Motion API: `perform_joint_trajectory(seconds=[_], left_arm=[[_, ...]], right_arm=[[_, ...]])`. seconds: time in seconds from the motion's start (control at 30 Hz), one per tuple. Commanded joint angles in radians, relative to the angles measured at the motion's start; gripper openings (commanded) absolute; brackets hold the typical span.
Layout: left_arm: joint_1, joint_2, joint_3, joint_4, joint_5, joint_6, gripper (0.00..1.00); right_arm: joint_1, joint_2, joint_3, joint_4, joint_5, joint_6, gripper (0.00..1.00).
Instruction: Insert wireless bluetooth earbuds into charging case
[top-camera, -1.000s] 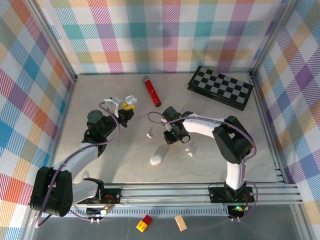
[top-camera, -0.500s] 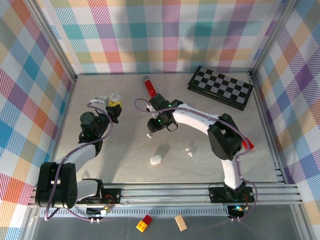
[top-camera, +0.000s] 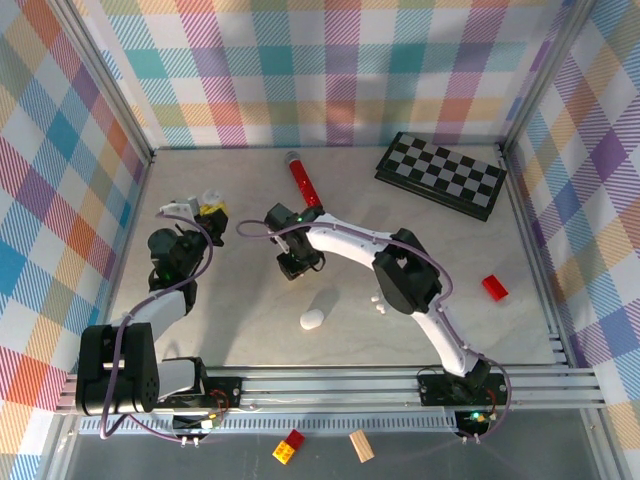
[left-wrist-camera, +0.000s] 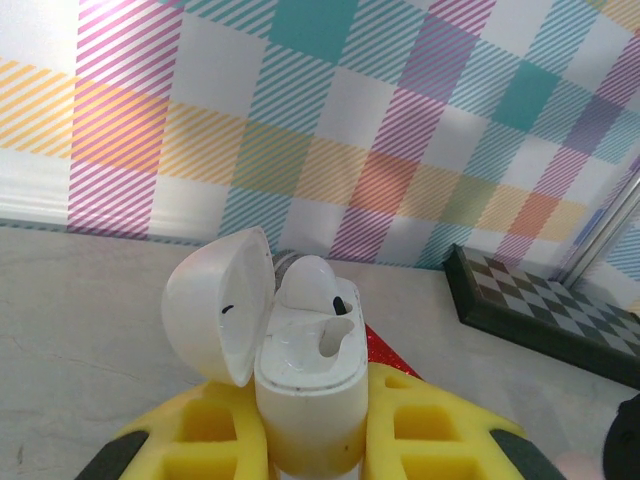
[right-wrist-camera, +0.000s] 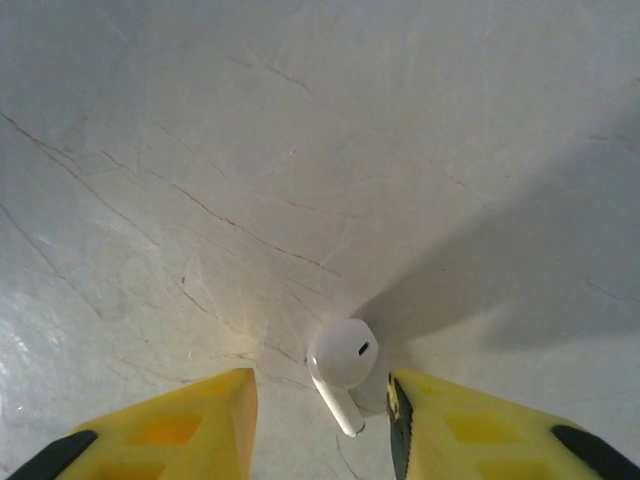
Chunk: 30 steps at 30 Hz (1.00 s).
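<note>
My left gripper (left-wrist-camera: 310, 455) is shut on an upright white charging case (left-wrist-camera: 310, 395). Its lid (left-wrist-camera: 215, 305) is swung open to the left. One white earbud (left-wrist-camera: 310, 282) sits in the far slot and the near slot is empty. In the top view this gripper (top-camera: 208, 208) is at the table's left. My right gripper (top-camera: 297, 262) is low over the table's middle left. Its yellow fingers (right-wrist-camera: 200, 425) stand open on either side of a white earbud (right-wrist-camera: 343, 352) that lies on the table. Two more earbuds (top-camera: 378, 303) lie to the right.
A second white case (top-camera: 313, 319) lies near the front middle. A red cylinder (top-camera: 303, 180) and a folded chessboard (top-camera: 440, 173) lie at the back. A red block (top-camera: 494, 287) sits at the right. Patterned walls enclose the table.
My right arm has swung left from the table's middle and come over the earbud. My left gripper has carried the open case further left.
</note>
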Motion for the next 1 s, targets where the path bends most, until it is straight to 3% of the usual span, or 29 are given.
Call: perform_joint_trajectory(seconds=[0.0,0.6,0.97], left_arm=[[0.011,-0.007,-0.011,0.059,0.035,-0.011,0.07],[0.01,-0.039,-0.026,0.089,0.096,-0.011,0.06],[-0.049,-0.042,-0.029,0.082,0.094,0.02,0.07]], right_arm=[[0.002,0.027,0.037,-0.056,0.007,-0.022,0.36],[0.003,0.037,0.041,-0.082,0.031,-0.042,0.21],[-0.003,-0.137,-0.214,-0.022,0.032,-0.029,0.15]])
